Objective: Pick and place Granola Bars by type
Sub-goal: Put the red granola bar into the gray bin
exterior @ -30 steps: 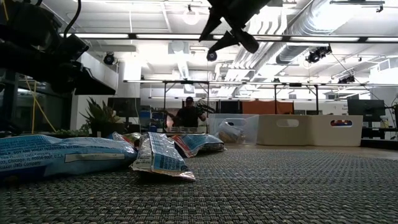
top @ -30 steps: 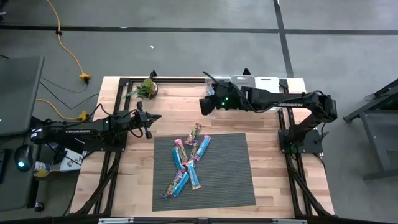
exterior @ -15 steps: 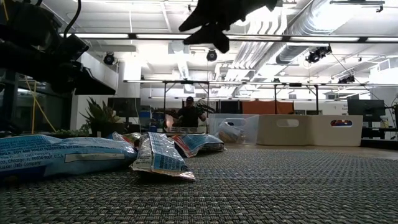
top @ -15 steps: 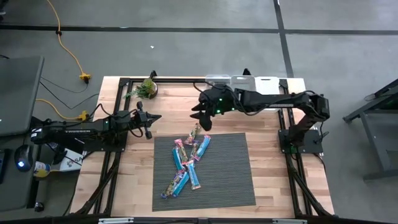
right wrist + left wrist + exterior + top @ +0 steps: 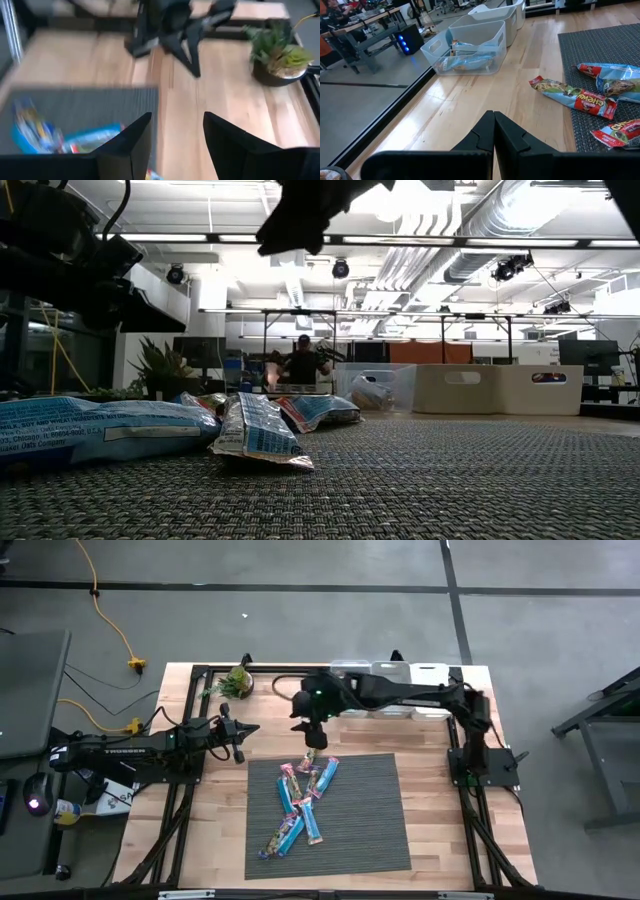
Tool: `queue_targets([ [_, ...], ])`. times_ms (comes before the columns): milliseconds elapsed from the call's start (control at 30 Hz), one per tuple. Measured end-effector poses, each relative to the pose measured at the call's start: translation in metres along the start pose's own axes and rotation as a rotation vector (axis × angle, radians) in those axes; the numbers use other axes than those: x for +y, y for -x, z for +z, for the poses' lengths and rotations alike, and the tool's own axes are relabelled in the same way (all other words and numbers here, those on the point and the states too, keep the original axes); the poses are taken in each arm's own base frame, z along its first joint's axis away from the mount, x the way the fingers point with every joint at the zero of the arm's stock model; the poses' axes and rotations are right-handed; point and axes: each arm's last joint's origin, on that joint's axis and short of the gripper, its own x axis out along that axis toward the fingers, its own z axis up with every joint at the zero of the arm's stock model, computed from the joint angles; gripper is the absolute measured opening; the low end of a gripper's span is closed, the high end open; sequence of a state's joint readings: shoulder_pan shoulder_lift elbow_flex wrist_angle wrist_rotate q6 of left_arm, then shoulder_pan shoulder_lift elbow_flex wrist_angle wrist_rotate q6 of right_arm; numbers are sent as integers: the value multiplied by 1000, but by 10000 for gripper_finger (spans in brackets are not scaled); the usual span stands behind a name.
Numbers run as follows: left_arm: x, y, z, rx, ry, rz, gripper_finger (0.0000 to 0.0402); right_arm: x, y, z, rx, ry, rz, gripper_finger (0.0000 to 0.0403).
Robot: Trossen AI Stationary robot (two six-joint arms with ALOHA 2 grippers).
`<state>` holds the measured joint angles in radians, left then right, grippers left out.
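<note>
The granola bars [image 5: 303, 795] – slim, flat, crinkly shiny wrappers in blue, pink and green – lie heaped on the ribbed grey woven mat [image 5: 360, 830] over the pale wood table [image 5: 430, 800]. The right gripper [image 5: 308, 728] hangs above the bare wood just beyond the mat's far edge, fingers apart, empty. The left gripper [image 5: 240, 736] waits left of the mat – pinched together. A few bars sit in a clear plastic bin [image 5: 470, 45].

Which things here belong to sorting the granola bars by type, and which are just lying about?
Belong to the job: granola bars on the grey mat; bins at the table's far edge; open right gripper.

Just about: potted plant; yellow cable on the floor.
</note>
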<state>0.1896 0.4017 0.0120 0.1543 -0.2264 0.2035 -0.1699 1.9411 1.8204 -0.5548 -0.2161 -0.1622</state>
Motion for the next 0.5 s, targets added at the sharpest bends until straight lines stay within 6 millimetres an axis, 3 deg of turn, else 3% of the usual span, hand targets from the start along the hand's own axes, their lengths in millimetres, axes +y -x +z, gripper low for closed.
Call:
queue_targets([
  [233,0,0,0,0,0,0,1,1,-19,3,109,345,0,161],
  [367,0,0,0,0,0,1,1,6,-32,-12,186,485,-4,161],
  [500,0,0,0,0,0,0,1,12,-48,-40,296,547,54,161],
])
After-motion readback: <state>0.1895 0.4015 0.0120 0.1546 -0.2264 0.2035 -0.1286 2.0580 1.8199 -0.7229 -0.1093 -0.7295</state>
